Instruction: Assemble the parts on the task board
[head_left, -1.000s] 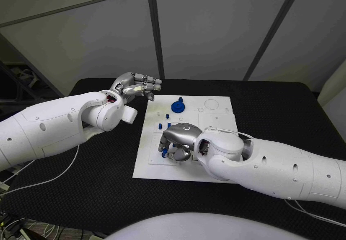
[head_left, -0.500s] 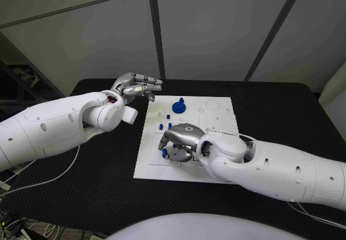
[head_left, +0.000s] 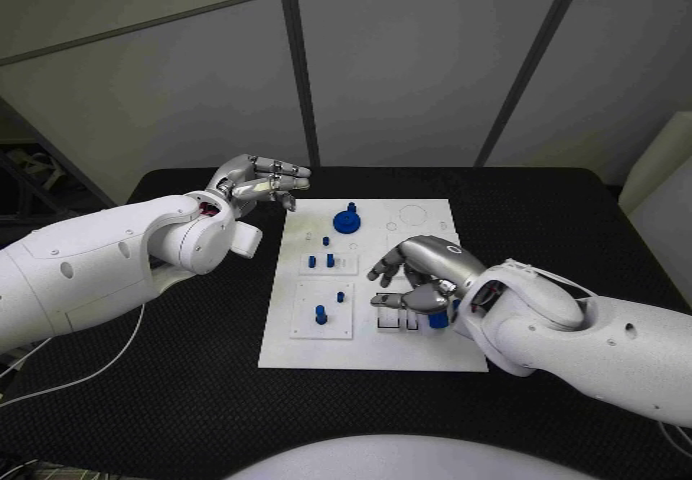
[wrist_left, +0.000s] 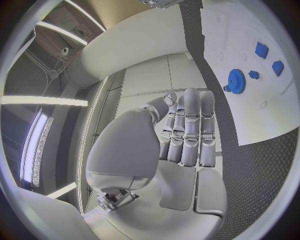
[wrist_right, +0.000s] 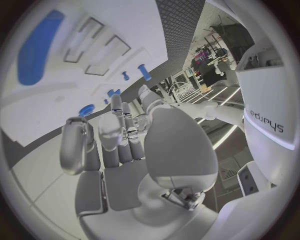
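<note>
Two robot hands flank the task board (head_left: 433, 345): the left robot hand (head_left: 261, 180) curled on nothing beyond its far-left corner, the right robot hand (head_left: 418, 280) empty above its near-right slots

Lettering on white body panel, right wrist view: small dark printed characters stand on the robot's white casing (wrist_right: 270, 120) at the circle's rim; they look like a short lower-case word, but the fisheye bend leaves them unreadable.
Task board (head_left: 426, 350): no readable text, numbers or signs.
Arms and hands: no readable marking.
</note>
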